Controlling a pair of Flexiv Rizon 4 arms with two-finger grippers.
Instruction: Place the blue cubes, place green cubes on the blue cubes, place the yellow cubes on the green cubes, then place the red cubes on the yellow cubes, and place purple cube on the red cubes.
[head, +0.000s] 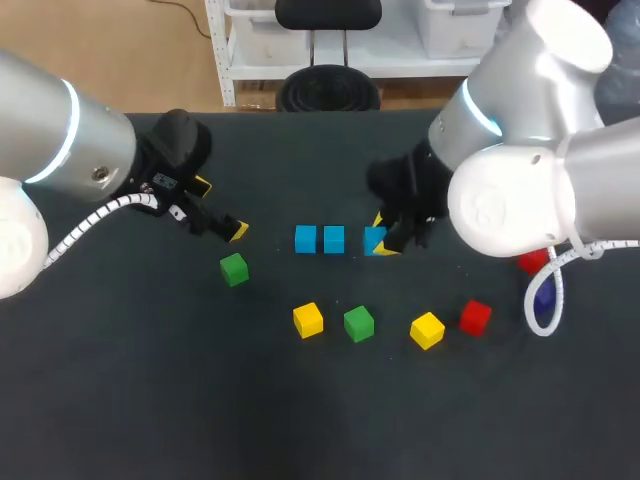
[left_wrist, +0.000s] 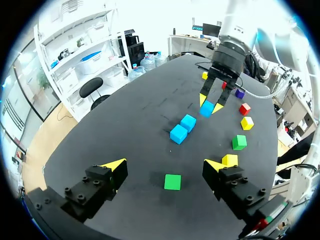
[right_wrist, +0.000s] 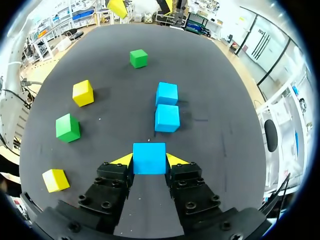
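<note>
We see the dark table (head: 140, 400) filling most of the head view. Our right arm (head: 510, 190), pale and bulky, comes in from the upper right and covers the table's right middle. Our left arm (head: 60, 150) enters from the upper left.

The right gripper (right_wrist: 149, 161) is clamped on the held blue cube (right_wrist: 149, 155), with a yellow-tipped finger against each of two opposite faces. In the head view this cube lies just right of centre, at the right end of a row with the middle blue cube (head: 333, 239) and the left blue cube (head: 305, 238), which sit just beside each other. The held cube is clear of the table.

The left gripper (head: 221, 208) is spread wide and grasps nothing. It sits left of centre, up and to the left of the near green cube (head: 233, 269). In the left wrist view that cube lies on the table ahead of the open fingers, touching neither.

Below the blue row, from left to right and each apart, stand the left yellow cube (head: 308, 319), the second green cube (head: 358, 323), the right yellow cube (head: 427, 329) and the red cube (head: 475, 316). The second red cube (head: 533, 262) peeks from under the right arm at the right edge. In the left wrist view the purple cube (left_wrist: 240, 93) sits just beyond the red cube, beside the right gripper.
</note>
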